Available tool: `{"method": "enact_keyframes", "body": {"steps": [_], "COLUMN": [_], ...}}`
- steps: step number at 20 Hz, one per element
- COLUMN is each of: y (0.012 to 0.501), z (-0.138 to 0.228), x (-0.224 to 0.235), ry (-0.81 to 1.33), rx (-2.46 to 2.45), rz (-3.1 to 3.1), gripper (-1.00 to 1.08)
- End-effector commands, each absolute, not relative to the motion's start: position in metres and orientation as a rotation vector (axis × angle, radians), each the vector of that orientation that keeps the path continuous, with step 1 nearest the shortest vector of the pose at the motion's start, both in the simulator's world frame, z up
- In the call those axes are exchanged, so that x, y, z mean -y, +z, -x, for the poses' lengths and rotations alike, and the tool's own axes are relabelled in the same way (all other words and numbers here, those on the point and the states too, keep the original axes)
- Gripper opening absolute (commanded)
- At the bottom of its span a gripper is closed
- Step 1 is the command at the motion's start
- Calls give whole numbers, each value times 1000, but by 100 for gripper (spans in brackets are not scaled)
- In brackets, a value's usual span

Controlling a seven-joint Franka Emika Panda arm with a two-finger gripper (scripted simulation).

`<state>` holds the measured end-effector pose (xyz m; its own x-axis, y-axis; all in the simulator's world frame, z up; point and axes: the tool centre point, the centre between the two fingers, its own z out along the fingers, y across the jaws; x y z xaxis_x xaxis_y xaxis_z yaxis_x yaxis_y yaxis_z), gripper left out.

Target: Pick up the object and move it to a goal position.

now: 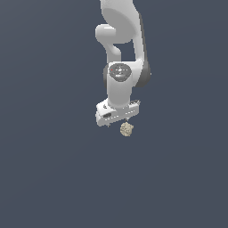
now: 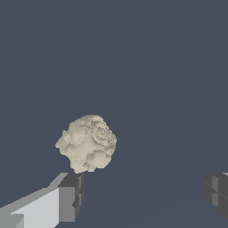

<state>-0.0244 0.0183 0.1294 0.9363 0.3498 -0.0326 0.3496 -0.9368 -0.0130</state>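
The gripper [image 2: 142,193] stands wide open and holds nothing. In the wrist view its two dark pads [image 2: 73,189] sit far apart with bare ground between them. The object [image 2: 87,143] lies just beyond the tip of one pad, close to it but outside the gap, so the jaws do not yet bracket it. In the exterior view the gripper [image 1: 118,121] hangs from the white arm [image 1: 120,53], pointing down, and the object [image 1: 127,129] shows just below it, toward the exterior view's right of the hand's middle.

By these pictures the step in hand looks like the approach before the grasp; lifting and carrying to the goal are not yet begun. No goal marker can be seen in either view. The next move probably calls for a sideways correction to bring the object midway between the pads, then a descent until the pads flank it, and only then a close.

The object is a small, lumpy, rock-like chunk, beige to tan, with a mottled, pitted skin and no flat faces. It rests on the plain dark grey surface [image 2: 169,67]. Its irregular shape suggests the pads may bear on bumps, so it could twist or slip under an off-centre squeeze.
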Motion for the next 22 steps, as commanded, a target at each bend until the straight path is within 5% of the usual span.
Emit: {"method": "enact_keyframes", "body": {"steps": [1, 22], "y": [124, 94], "z": [26, 42], "x": [-26, -72], "ry": [47, 2], "rx": [693, 1461], "rz": [3059, 2781], "gripper": [100, 100]}}
